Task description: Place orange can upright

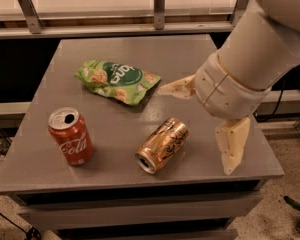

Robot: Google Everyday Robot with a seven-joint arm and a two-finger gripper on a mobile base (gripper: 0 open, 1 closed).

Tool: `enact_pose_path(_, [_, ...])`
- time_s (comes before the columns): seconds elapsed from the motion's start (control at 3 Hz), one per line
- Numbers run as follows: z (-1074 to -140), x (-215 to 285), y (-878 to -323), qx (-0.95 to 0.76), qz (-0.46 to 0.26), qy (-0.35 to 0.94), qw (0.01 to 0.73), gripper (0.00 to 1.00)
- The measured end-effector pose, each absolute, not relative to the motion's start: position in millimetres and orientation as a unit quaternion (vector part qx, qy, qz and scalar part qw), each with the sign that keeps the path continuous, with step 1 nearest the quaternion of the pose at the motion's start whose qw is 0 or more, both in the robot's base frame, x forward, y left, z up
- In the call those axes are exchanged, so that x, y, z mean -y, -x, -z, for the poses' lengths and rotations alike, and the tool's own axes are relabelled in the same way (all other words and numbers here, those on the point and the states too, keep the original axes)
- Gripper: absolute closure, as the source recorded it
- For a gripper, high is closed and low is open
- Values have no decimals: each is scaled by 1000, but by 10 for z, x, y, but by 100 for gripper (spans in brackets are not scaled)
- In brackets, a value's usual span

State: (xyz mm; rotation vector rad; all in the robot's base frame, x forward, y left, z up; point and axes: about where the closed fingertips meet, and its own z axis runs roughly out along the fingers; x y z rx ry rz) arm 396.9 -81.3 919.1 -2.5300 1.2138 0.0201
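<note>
The orange can (162, 145) lies on its side on the grey table (115, 49), near the front edge, with its open silver top facing the front left. My gripper (194, 131) hangs just to the right of the can and a little above the table. It is open and empty: one cream finger (176, 88) points left toward the chip bag, the other finger (232, 148) points down at the table's front right corner. Neither finger touches the can.
A red cola can (71, 136) stands upright at the front left. A green chip bag (117, 80) lies behind the orange can, mid-table. The large white arm (260, 49) covers the table's right side. A metal rail (140, 29) runs behind the table.
</note>
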Motion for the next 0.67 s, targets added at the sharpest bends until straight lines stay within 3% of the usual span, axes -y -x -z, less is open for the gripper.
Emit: enact_pose_path(0.67, [-9057, 538, -3733, -348, -1, 927, 140, 0])
